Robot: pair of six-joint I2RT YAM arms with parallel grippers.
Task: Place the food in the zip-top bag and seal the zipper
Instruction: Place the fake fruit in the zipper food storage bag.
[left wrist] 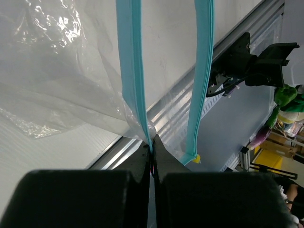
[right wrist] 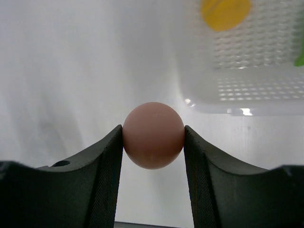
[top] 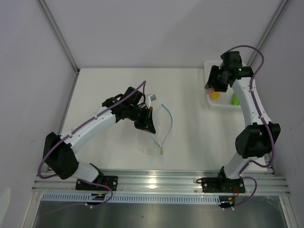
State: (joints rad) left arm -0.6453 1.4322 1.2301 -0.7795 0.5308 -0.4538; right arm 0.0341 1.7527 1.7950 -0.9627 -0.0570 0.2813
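My left gripper [left wrist: 152, 147] is shut on one side of the teal-blue zipper [left wrist: 130, 71] of the clear zip-top bag [left wrist: 61, 71]. The zipper's other side [left wrist: 202, 71] hangs apart, so the mouth gapes. From above, the bag [top: 152, 142] lies mid-table under the left gripper [top: 145, 121]. My right gripper [right wrist: 153, 137] is shut on a round pinkish-tan food ball [right wrist: 153, 135], held above the table beside the basket. A round orange-yellow piece [right wrist: 225, 12] and a green piece [right wrist: 299, 57] lie in the basket.
The white lattice basket [top: 223, 105] stands at the far right of the table, under the right gripper [top: 209, 87]. White walls enclose the table on three sides. An aluminium rail [top: 156, 180] runs along the near edge.
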